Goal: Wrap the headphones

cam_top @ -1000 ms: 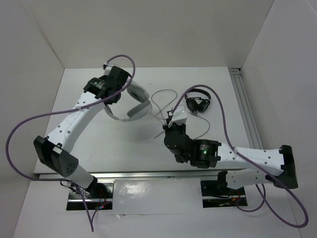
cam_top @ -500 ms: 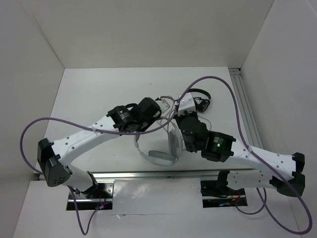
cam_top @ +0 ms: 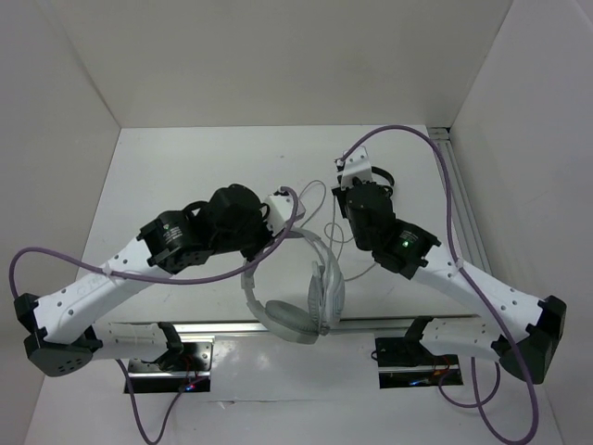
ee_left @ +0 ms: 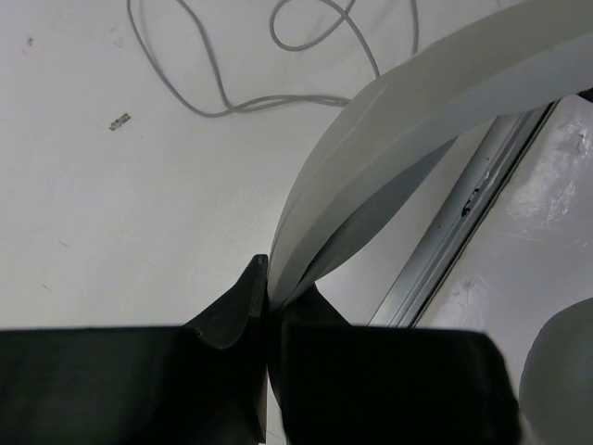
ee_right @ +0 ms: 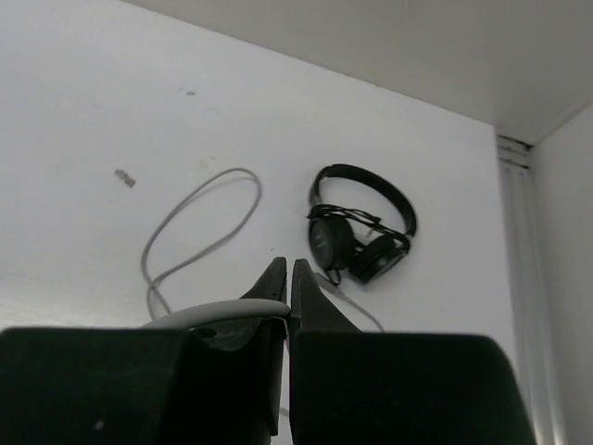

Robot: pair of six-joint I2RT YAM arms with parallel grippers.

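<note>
The large white and grey headphones (cam_top: 324,287) hang above the table, a little short of its front edge, earcups low. My left gripper (cam_top: 285,222) is shut on their wide headband (ee_left: 417,102), which rises from the closed fingers (ee_left: 267,278) in the left wrist view. Their thin grey cable (cam_top: 313,193) trails back across the table in loops (ee_left: 222,102). My right gripper (cam_top: 345,185) is at the back centre, its jaws (ee_right: 289,278) shut on a stretch of that grey cable (ee_right: 222,313). More cable loops on the table beyond it (ee_right: 199,227).
Small black headphones (ee_right: 357,232) lie just beyond the right gripper, partly hidden under it in the top view (cam_top: 382,178). A metal rail (ee_left: 463,222) runs along the table's front edge and another along the right side (cam_top: 459,204). White walls enclose the table.
My left arm has swung the headphones from the back left to the front centre. My right gripper has moved backwards, towards the black headphones.
</note>
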